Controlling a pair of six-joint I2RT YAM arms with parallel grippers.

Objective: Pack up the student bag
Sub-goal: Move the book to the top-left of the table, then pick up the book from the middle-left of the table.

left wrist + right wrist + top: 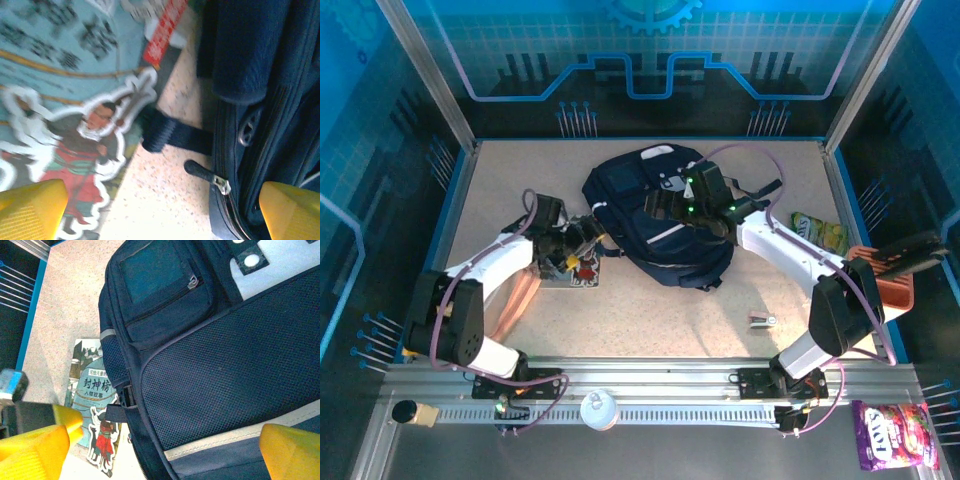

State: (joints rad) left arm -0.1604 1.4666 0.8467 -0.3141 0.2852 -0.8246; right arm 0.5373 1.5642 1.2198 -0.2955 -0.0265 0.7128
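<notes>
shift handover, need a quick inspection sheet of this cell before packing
surface: speckled beige table, no spills seen
job's things: student bag lying mid-table
clutter: picture book beside the bag; green packet and small metal piece to the right; purple sweet bag by the front rail
grippers: left tool open over book and bag edge; right tool open over the bag
cables: purple cable arcs off the right arm
surroundings: blue panelled enclosure
</notes>
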